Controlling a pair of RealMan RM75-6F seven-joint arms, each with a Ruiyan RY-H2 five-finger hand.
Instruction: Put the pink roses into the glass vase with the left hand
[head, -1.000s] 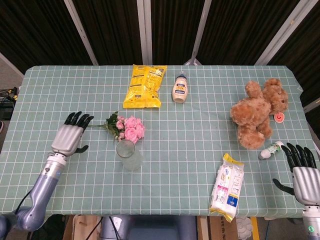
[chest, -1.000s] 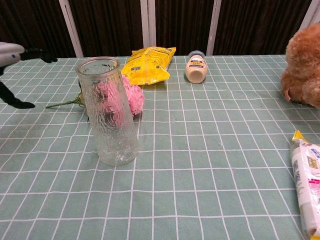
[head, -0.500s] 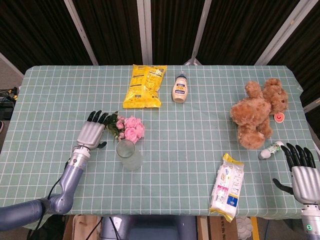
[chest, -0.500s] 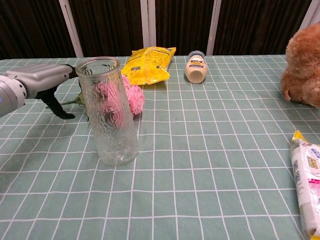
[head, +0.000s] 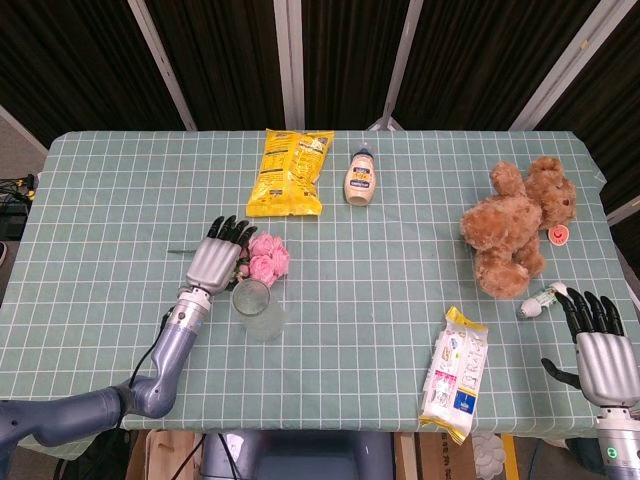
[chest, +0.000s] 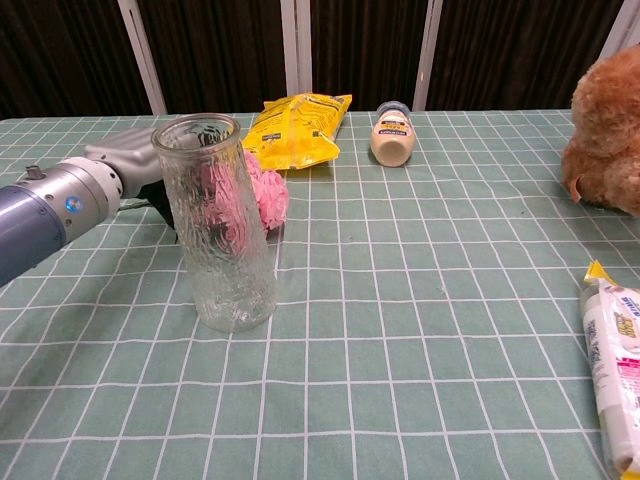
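The pink roses (head: 268, 257) lie on the green checked tablecloth just behind the clear glass vase (head: 256, 308), which stands upright. My left hand (head: 216, 260) hovers flat over the roses' leaves and stem, its dark fingertips (head: 231, 228) beside the blooms, fingers stretched out and holding nothing. In the chest view the vase (chest: 216, 230) is in front, the roses (chest: 266, 192) show behind and through it, and the left hand (chest: 122, 160) is partly hidden by it. My right hand (head: 596, 346) stays at the table's near right edge, fingers spread, empty.
A yellow snack bag (head: 287, 172) and a mayonnaise bottle (head: 361, 178) lie at the back. A brown teddy bear (head: 515, 228) sits at the right, with a small bottle (head: 542, 299) and a wipes pack (head: 455, 373) in front of it.
My left hand has slid to the right across the table and now covers the roses' leaves and stem. The roses, the vase and the right hand have stayed put.
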